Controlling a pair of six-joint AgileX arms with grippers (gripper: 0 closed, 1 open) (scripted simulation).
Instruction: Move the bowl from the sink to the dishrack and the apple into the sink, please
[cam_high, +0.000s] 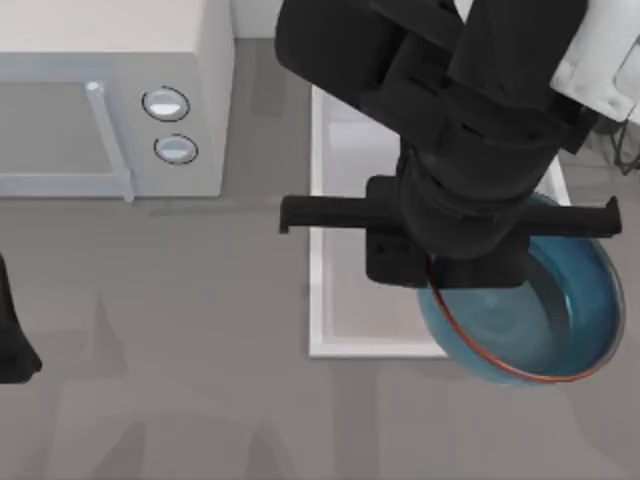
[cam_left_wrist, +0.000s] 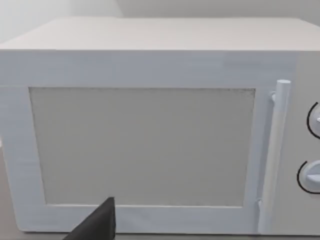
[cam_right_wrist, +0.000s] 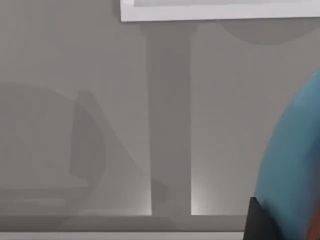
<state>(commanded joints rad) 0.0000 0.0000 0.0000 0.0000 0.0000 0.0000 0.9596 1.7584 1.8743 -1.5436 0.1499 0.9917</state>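
Over the sink's (cam_high: 335, 300) near right corner, right claw (cam_high: 445, 275) gripping the blue bowl (cam_high: 560, 320) by its rim, bowl tilted, overhanging the tabletop (cam_high: 180, 380). At the left edge, left claw (cam_high: 12, 345) parked facing the microwave (cam_left_wrist: 150, 135), fingers' state unclear.

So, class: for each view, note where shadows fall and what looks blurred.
Top view: soft arm shadows streak the grey table; the round blue red-rimmed bowl looks smeared. Left wrist view: the white microwave is evenly lit, no glare. Right wrist view: broad shadow bands cross the table below the white sink rim.
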